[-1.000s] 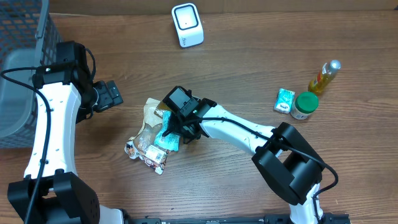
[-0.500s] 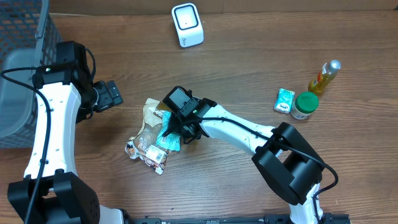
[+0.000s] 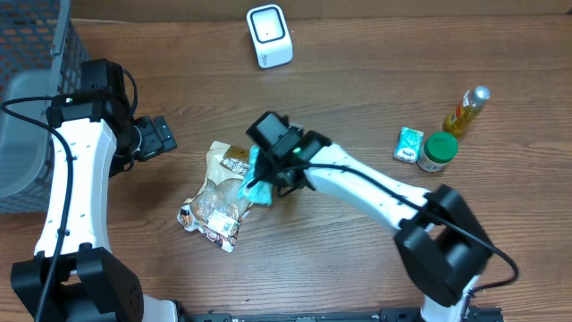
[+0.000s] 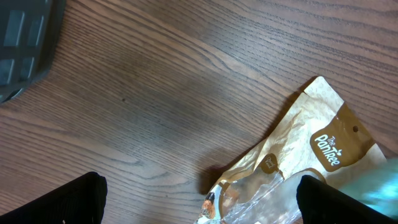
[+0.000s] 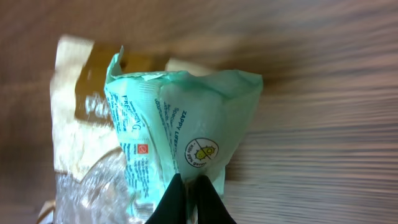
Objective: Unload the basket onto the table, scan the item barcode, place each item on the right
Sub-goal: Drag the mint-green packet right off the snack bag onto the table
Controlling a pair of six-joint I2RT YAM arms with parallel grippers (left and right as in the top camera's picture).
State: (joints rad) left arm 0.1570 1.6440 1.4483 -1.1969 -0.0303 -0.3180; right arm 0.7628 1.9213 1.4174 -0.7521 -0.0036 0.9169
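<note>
Grips a mint-green packet [image 5: 180, 137] in the right tool [image 5: 189, 198], fingers pressed together on a pinch of its lower edge, as seen from the right wrist. Shows small print and a round logo on the face turned toward that camera. Holds the packet near the middle of the desk [image 3: 357, 89], over the right edge of a tan snack pouch [image 3: 219, 192]; cannot tell whether it touches the pouch or hangs clear of it.

Lies flat on the wood, that pouch, with a clear window at its lower end and a brown label panel at its upper end.

Hangs empty and spread wide, the left tool [image 3: 161, 136], just left of the pouch and apart from it, with one dark fingertip at each bottom corner of the left-wrist view.

Stands at the far edge of the desk, well apart from the packet: a white scanner [image 3: 269, 34]. Sits at the left edge: a grey basket [image 3: 27, 107]. Cluster at the right: a yellow bottle [image 3: 466, 111], a green-lidded jar [image 3: 438, 152] and a small teal pack [image 3: 409, 144], the jar and pack side by side.
</note>
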